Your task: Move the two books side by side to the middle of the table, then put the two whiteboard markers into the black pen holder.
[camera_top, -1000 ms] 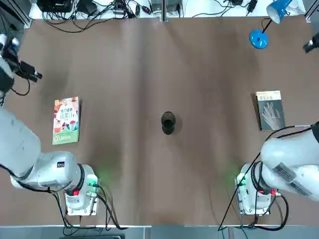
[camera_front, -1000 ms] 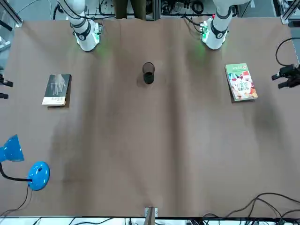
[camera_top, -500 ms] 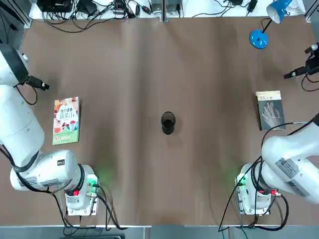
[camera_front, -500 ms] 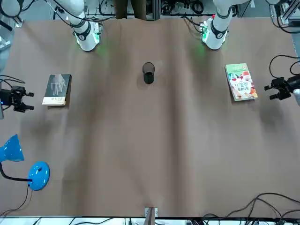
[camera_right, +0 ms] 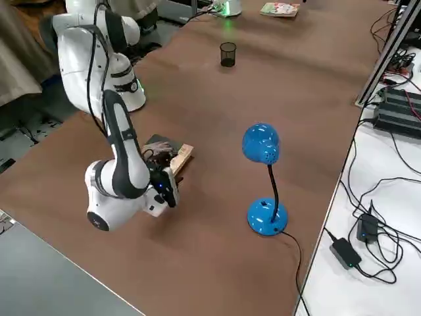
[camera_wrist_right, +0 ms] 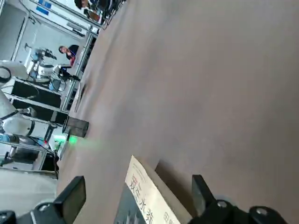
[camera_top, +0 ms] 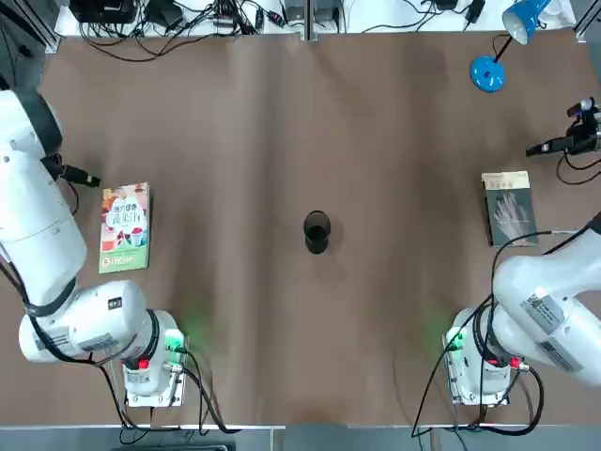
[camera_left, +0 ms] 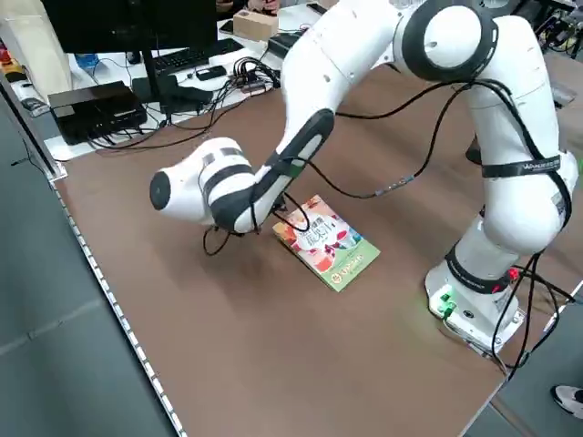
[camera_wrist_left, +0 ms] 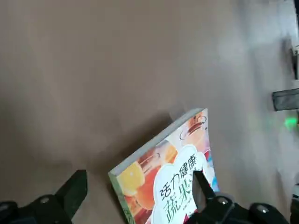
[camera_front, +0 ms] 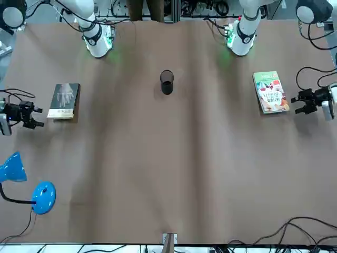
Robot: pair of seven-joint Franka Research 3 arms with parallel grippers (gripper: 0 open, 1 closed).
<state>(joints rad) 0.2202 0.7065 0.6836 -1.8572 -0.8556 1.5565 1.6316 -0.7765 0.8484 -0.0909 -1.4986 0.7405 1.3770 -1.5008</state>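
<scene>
We are hanging the left end effector [camera_front: 304, 101] spread wide just beside the green book [camera_top: 125, 227], and the right end effector [camera_front: 32, 116], fingers parted, just beside the grey book [camera_top: 510, 208]. Both books are thin and flat, so fingers may be scraping the bench [camera_top: 310, 122] or skidding them. The holder [camera_top: 316, 232] is standing mid-bench (no markers showing anywhere). A blue lamp [camera_top: 488, 71] is waiting at the far corner, cables [camera_top: 178, 28] beyond.
</scene>
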